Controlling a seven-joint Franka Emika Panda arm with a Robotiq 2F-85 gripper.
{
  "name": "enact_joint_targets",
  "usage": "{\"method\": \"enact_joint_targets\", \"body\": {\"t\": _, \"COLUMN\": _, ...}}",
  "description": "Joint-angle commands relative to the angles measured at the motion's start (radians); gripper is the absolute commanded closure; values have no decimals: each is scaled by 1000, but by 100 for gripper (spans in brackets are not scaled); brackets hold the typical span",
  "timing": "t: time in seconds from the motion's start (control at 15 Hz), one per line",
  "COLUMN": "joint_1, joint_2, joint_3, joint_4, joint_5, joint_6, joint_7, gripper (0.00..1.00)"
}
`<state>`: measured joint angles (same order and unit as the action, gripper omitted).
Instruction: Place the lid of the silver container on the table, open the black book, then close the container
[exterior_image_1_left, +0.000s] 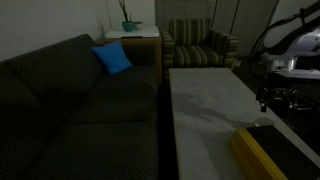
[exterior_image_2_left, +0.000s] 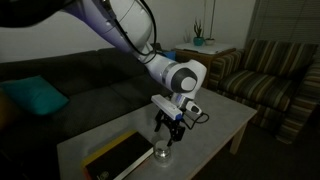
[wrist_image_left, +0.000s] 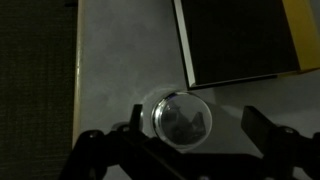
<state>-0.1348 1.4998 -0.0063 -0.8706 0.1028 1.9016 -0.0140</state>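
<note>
Small round shiny silver container (wrist_image_left: 178, 120) stands on the pale grey stone-topped coffee table (wrist_image_left: 110, 70), just beside the flat black book with yellow sides (wrist_image_left: 240, 40). Black fingers (wrist_image_left: 268, 138) hang spread wide above the container, holding nothing.

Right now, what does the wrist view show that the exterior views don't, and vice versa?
Wrist only: the silver container's shiny top from above, framed by the open gripper's fingers.
Exterior only: the arm, sofa, blue cushion, striped armchair, plant.
Both: table, black book, container, gripper.
</note>
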Motion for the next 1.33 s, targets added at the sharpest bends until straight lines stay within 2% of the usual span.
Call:
{"method": "enact_joint_targets", "body": {"t": 0.0, "joint_1": 31, "joint_2": 0, "joint_3": -12, "joint_4": -29, "joint_5": -18, "joint_6": 19, "joint_7": 48, "gripper": 0}}
{"method": "enact_joint_targets", "body": {"t": 0.53, "joint_1": 97, "joint_2": 0, "joint_3": -63, "joint_4": -95, "joint_5": -71, "joint_6": 96, "joint_7": 200, "gripper": 0}}
{"method": "enact_joint_targets", "body": {"t": 0.67, "joint_1": 83, "joint_2": 0, "joint_3": -46, "joint_4": -122, "joint_5": -70, "joint_6": 166, "joint_7": 164, "gripper": 0}}
{"method": "enact_joint_targets", "body": {"t": 0.73, "joint_1": 88, "joint_2": 1, "joint_3": -48, "joint_4": -88, "joint_5": -65, "joint_6": 104, "joint_7": 182, "gripper": 0}}
{"method": "enact_joint_targets", "body": {"t": 0.93, "joint_1": 88, "joint_2": 1, "joint_3": -48, "joint_4": -109, "joint_5": -65, "joint_6": 140, "joint_7": 180, "gripper": 0}}
{"method": "enact_joint_targets", "body": {"t": 1.27, "joint_1": 134, "joint_2": -1, "joint_3": -110, "joint_4": -153, "joint_5": -96, "joint_6": 307, "joint_7": 321, "gripper": 0}}
